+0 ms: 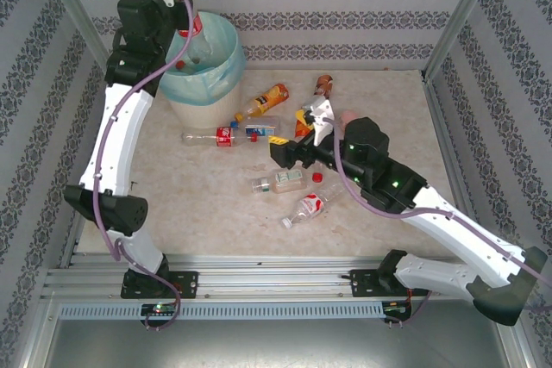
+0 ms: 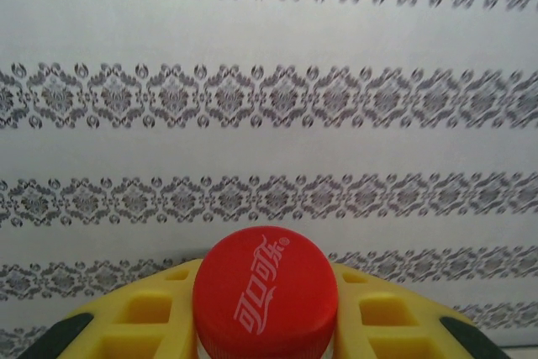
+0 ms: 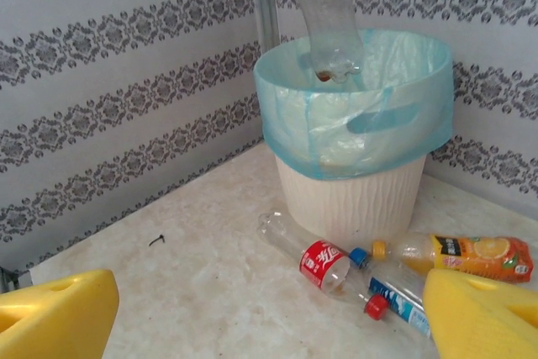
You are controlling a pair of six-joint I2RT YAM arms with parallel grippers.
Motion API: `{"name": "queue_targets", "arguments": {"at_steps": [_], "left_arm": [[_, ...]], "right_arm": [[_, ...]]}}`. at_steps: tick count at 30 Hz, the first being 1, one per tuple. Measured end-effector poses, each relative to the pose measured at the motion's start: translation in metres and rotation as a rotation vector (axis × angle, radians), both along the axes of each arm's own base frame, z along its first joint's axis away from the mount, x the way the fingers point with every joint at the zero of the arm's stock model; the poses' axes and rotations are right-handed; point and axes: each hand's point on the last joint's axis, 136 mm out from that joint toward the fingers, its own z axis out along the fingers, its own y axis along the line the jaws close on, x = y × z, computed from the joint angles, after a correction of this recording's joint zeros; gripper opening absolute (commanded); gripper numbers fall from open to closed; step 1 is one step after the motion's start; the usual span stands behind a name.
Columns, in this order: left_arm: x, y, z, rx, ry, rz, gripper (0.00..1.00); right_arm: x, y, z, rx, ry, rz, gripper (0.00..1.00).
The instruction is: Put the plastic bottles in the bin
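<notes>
My left gripper [image 1: 178, 38] is shut on the neck of a clear red-labelled bottle [image 3: 328, 14], held upright with its base dipping inside the bin's [image 1: 200, 105] rim. In the left wrist view its red cap [image 2: 265, 296] sits between the yellow fingers [image 2: 143, 321]. My right gripper [image 3: 269, 317] stands open high over the table's middle [image 1: 289, 151], nothing between its pads. Ahead of it, by the cream bin [image 3: 353, 191] with its teal bag, lie a clear red-labelled bottle [image 3: 324, 260], a blue-labelled one [image 3: 395, 296] and an orange one [image 3: 458, 254].
More bottles lie scattered on the table: a brown one [image 1: 323, 85] at the back, two clear ones [image 1: 280, 181] [image 1: 309, 207] near my right arm. Patterned walls close in the left, back and right sides.
</notes>
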Motion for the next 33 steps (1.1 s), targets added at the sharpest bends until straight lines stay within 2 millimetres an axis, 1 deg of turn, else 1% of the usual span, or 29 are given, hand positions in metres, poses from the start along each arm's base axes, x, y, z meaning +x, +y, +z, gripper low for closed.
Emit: {"name": "queue_targets", "arguments": {"at_steps": [4, 6, 8, 11, 13, 15, 18, 21, 24, 27, 30, 33], "left_arm": [[0.029, 0.006, -0.026, 0.034, 0.061, 0.022, 0.0], [0.045, 0.011, -0.042, 0.049, 0.093, 0.033, 0.0], [0.058, 0.013, -0.06, 0.064, 0.127, 0.038, 0.0], [0.076, 0.016, -0.081, 0.086, 0.165, 0.045, 0.0], [0.086, 0.017, -0.09, 0.107, 0.179, 0.048, 0.0], [0.094, 0.018, -0.097, 0.13, 0.19, 0.058, 0.0], [0.103, 0.019, -0.105, 0.161, 0.198, 0.062, 0.0], [0.108, 0.021, -0.117, 0.19, 0.222, 0.067, 0.0], [0.113, 0.023, -0.129, 0.204, 0.249, 0.069, 0.0], [0.119, 0.022, -0.148, 0.209, 0.284, 0.061, 0.0], [0.124, 0.02, -0.15, 0.206, 0.276, 0.054, 0.0], [0.125, 0.021, -0.15, 0.193, 0.274, 0.048, 0.0]], "right_arm": [[0.009, 0.022, -0.008, -0.017, 0.047, 0.027, 0.96], [0.02, 0.035, -0.008, -0.03, 0.061, 0.03, 0.96], [0.033, 0.049, -0.003, -0.037, 0.065, 0.03, 0.95], [0.059, 0.072, 0.011, -0.035, 0.061, 0.015, 0.94], [0.078, 0.086, 0.02, -0.025, 0.063, 0.002, 0.93], [0.101, 0.095, 0.027, -0.008, 0.079, -0.022, 0.92], [0.133, 0.102, 0.025, 0.009, 0.119, -0.06, 0.91], [0.15, 0.106, 0.013, 0.009, 0.163, -0.079, 0.9], [0.152, 0.111, 0.0, -0.001, 0.209, -0.07, 0.9], [0.15, 0.112, -0.005, -0.004, 0.234, -0.061, 0.89], [0.149, 0.112, -0.007, 0.002, 0.247, -0.06, 0.89], [0.146, 0.11, -0.019, -0.012, 0.269, -0.064, 0.89]]}}
